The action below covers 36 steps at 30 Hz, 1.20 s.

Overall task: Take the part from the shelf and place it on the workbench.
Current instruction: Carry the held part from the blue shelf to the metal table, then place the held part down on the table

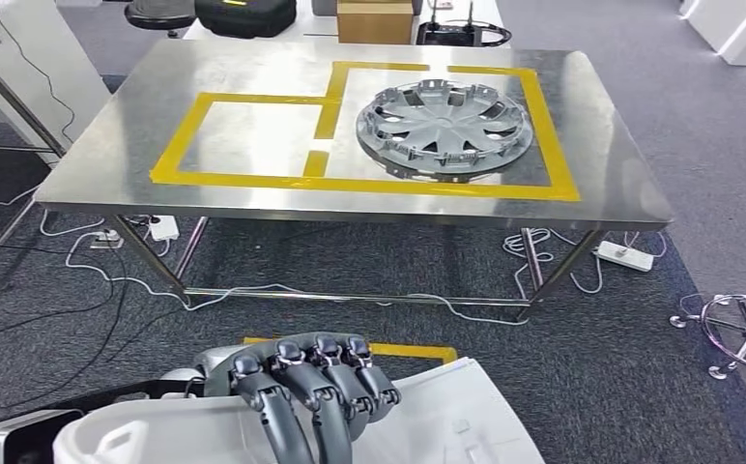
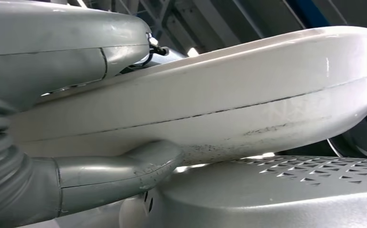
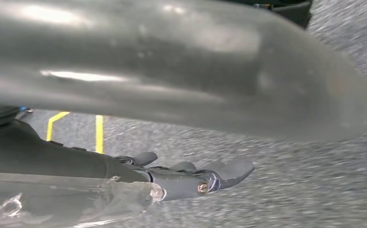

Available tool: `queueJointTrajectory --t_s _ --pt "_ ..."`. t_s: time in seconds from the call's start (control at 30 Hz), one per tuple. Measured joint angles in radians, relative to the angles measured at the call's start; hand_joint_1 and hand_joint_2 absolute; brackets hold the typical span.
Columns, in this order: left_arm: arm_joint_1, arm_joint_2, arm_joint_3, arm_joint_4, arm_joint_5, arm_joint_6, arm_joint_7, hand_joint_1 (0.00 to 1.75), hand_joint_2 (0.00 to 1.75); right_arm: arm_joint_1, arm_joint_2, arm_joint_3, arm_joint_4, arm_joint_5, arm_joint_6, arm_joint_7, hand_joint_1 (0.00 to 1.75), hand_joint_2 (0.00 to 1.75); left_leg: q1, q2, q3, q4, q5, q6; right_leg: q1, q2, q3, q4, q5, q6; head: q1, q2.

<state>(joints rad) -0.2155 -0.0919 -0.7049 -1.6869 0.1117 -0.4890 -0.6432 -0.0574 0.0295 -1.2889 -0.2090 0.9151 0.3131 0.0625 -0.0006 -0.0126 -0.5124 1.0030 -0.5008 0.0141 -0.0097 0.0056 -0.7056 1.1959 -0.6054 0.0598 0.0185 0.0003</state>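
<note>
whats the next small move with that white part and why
Probably carry the white part forward toward the workbench. The left hand grips it low and short of the table, and the left taped square lies bare, while the hubcap fills the right one.

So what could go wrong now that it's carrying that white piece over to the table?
The left hand grips the white part at one edge only, so it might tilt or slip. On the workbench, the hubcap already fills the larger taped box; setting down there could knock it. Cables lie on the floor, a possible trip hazard.
</note>
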Motion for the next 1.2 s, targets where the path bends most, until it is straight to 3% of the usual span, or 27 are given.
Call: queueJointTrajectory --t_s 0.07,0.1,0.13,0.2,0.23,0.3,0.37,0.4,0.43,0.47,0.5,0.57,0.6,0.63,0.7,0.77,0.83,0.87,0.93,0.97,1.0,1.1,1.13,1.2 --pt "0.000 0.000 0.001 0.000 -0.002 0.001 0.000 1.75 1.75 0.004 0.000 0.000 0.000 -0.001 -0.001 0.002 0.00 0.00 -0.003 -0.001 0.033 -0.001 -0.034 -0.008 0.000 -0.008 0.000 -0.110 0.154 -0.005 0.002 0.000" --pt "-0.001 -0.001 0.001 0.000 -0.004 0.001 0.000 1.75 1.75 0.005 0.000 0.000 0.000 -0.002 -0.001 0.004 0.00 0.00 -0.005 -0.002 0.048 -0.005 -0.047 -0.014 0.001 -0.010 0.003 -0.144 0.210 -0.009 0.001 0.000" --pt "-0.002 -0.001 0.001 0.000 -0.006 0.002 0.000 1.75 1.75 0.005 0.000 0.000 0.000 -0.002 -0.002 0.005 0.00 0.00 -0.006 -0.003 0.059 -0.004 -0.051 -0.020 0.002 -0.011 0.008 -0.160 0.230 -0.015 0.001 0.000" --pt "-0.006 -0.003 0.002 -0.001 -0.011 0.003 0.000 1.75 1.75 0.001 0.000 0.000 0.000 -0.003 0.000 0.002 0.00 0.00 -0.006 -0.002 0.066 0.011 -0.044 -0.031 0.000 -0.005 0.027 -0.163 0.231 -0.028 -0.004 0.000" --pt "-0.008 -0.003 0.002 -0.001 -0.012 0.004 0.000 1.75 1.75 0.000 0.000 0.000 0.000 -0.004 0.000 0.000 0.00 0.00 -0.006 -0.001 0.050 0.045 -0.036 -0.036 0.000 -0.003 0.038 -0.164 0.226 -0.035 -0.007 0.000" --pt "-0.010 -0.003 0.002 -0.001 -0.013 0.005 -0.001 1.75 1.75 -0.002 -0.002 0.000 0.000 -0.004 0.001 -0.005 0.00 0.00 -0.006 0.000 -0.019 0.153 -0.051 -0.044 0.000 -0.001 0.059 -0.165 0.210 -0.043 -0.011 0.000" --pt "-0.010 -0.003 0.002 -0.001 -0.013 0.005 -0.001 1.75 1.75 -0.002 -0.005 0.000 -0.001 -0.004 0.002 -0.008 0.00 0.00 -0.006 0.000 -0.104 0.246 -0.116 -0.046 0.003 0.000 0.082 -0.165 0.185 -0.046 -0.013 0.000" --pt "-0.010 -0.003 0.002 -0.001 -0.013 0.005 -0.001 1.75 1.75 -0.002 -0.007 0.000 -0.001 -0.004 0.002 -0.009 0.00 0.00 -0.006 0.000 -0.135 0.262 -0.148 -0.044 0.004 0.001 0.096 -0.165 0.172 -0.047 -0.013 0.000" --pt "-0.010 -0.003 0.002 -0.001 -0.013 0.005 -0.001 1.75 1.75 -0.002 -0.008 0.000 -0.001 -0.005 0.002 -0.009 0.00 0.00 -0.006 0.000 -0.152 0.255 -0.161 -0.041 0.005 0.003 0.114 -0.165 0.159 -0.047 -0.014 0.000" --pt "-0.011 -0.003 0.002 -0.001 -0.013 0.005 -0.001 1.75 1.75 -0.002 -0.010 0.000 -0.001 -0.005 0.002 -0.009 0.00 0.00 -0.006 0.000 -0.160 0.226 -0.148 -0.037 0.007 0.004 0.134 -0.166 0.144 -0.048 -0.014 0.000" --pt "-0.011 -0.003 0.002 -0.001 -0.013 0.006 -0.001 1.75 1.75 -0.001 -0.011 0.000 -0.001 -0.006 0.001 -0.009 0.00 0.00 -0.007 0.000 -0.160 0.180 -0.102 -0.031 0.008 0.006 0.154 -0.166 0.129 -0.047 -0.015 0.000" --pt "-0.010 -0.003 0.002 0.000 -0.013 0.006 -0.002 1.75 1.75 -0.002 -0.012 0.000 -0.001 -0.007 0.001 -0.009 0.00 0.00 -0.013 0.001 -0.162 0.075 0.031 -0.019 0.011 0.008 0.184 -0.166 0.098 -0.041 -0.015 0.000" --pt "-0.011 -0.004 0.002 0.000 -0.013 0.006 -0.002 1.75 1.75 -0.003 -0.012 -0.001 -0.001 -0.008 0.001 -0.009 0.00 0.00 -0.017 0.001 -0.160 0.039 0.077 -0.015 0.011 0.009 0.194 -0.170 0.083 -0.036 -0.015 0.000" --pt "-0.012 -0.005 0.002 0.000 -0.012 0.006 -0.003 1.75 1.75 -0.003 -0.012 -0.001 -0.001 -0.010 0.000 -0.009 0.00 0.00 -0.020 0.001 -0.157 0.015 0.099 -0.011 0.011 0.010 0.206 -0.171 0.076 -0.030 -0.014 0.000" --pt "-0.018 -0.010 0.001 0.000 -0.012 0.005 -0.005 1.75 1.75 -0.004 -0.012 -0.002 -0.001 -0.013 0.001 -0.011 0.00 0.00 -0.019 0.000 -0.131 0.001 0.098 -0.002 0.010 0.009 0.229 -0.176 0.066 -0.017 -0.014 0.000" --pt "-0.023 -0.015 0.000 0.000 -0.011 0.004 -0.006 1.75 1.75 -0.007 -0.011 -0.003 -0.001 -0.015 0.002 -0.015 0.00 0.00 -0.016 0.000 -0.104 -0.004 0.091 0.010 0.009 0.006 0.207 -0.113 0.072 -0.006 -0.010 0.000" --pt "-0.025 -0.016 -0.001 0.000 -0.010 0.003 -0.006 1.75 1.75 -0.008 -0.011 -0.003 -0.001 -0.017 0.003 -0.020 0.00 0.00 -0.015 0.002 -0.083 -0.004 0.074 0.017 0.008 0.003 0.119 0.017 0.052 0.001 -0.008 0.000" --pt "-0.026 -0.016 -0.001 0.001 -0.008 0.003 -0.007 1.75 1.75 -0.006 -0.011 -0.004 -0.001 -0.018 0.003 -0.021 0.00 0.00 -0.015 0.001 -0.072 -0.004 0.064 0.019 0.008 0.003 0.071 0.071 0.018 0.003 -0.007 0.000" --pt "-0.026 -0.016 -0.001 0.002 -0.004 0.002 -0.008 1.75 1.75 -0.002 -0.010 -0.004 -0.001 -0.020 0.004 -0.023 0.00 0.00 -0.014 -0.003 -0.043 -0.004 0.039 0.020 0.007 0.003 0.008 0.099 -0.049 0.005 -0.005 0.000" --pt "-0.026 -0.016 -0.001 0.002 -0.002 0.002 -0.009 1.75 1.75 -0.001 -0.010 -0.004 -0.001 -0.022 0.004 -0.024 0.00 0.00 -0.014 -0.005 -0.025 -0.004 0.025 0.018 0.007 0.003 -0.003 0.071 -0.051 0.005 -0.004 0.000" --pt "-0.026 -0.016 -0.001 0.002 -0.001 0.002 -0.011 1.75 1.75 -0.001 -0.010 -0.004 -0.001 -0.022 0.004 -0.025 0.00 0.00 -0.013 -0.006 -0.006 -0.004 0.010 0.015 0.007 0.003 -0.003 0.022 -0.014 0.005 -0.004 0.000" --pt "-0.027 -0.015 0.001 0.002 -0.013 0.012 -0.019 1.75 1.75 0.003 -0.009 -0.004 0.000 -0.020 0.004 -0.025 0.00 0.00 -0.018 -0.008 0.030 -0.004 -0.029 0.003 0.006 -0.002 0.009 -0.135 0.200 -0.006 -0.001 0.000" --pt "-0.028 -0.015 0.001 0.002 -0.019 0.016 -0.022 1.75 1.75 0.004 -0.009 -0.004 0.000 -0.019 0.004 -0.024 0.00 0.00 -0.020 -0.009 0.033 -0.005 -0.035 -0.002 0.006 -0.003 0.009 -0.155 0.238 -0.013 -0.003 0.000" --pt "-0.029 -0.015 0.005 0.002 -0.028 0.026 -0.024 1.75 1.75 0.003 -0.008 -0.004 0.000 -0.016 0.004 -0.023 0.00 0.00 -0.021 -0.009 0.034 -0.001 -0.037 -0.010 0.005 -0.002 0.016 -0.160 0.244 -0.026 -0.008 0.000"
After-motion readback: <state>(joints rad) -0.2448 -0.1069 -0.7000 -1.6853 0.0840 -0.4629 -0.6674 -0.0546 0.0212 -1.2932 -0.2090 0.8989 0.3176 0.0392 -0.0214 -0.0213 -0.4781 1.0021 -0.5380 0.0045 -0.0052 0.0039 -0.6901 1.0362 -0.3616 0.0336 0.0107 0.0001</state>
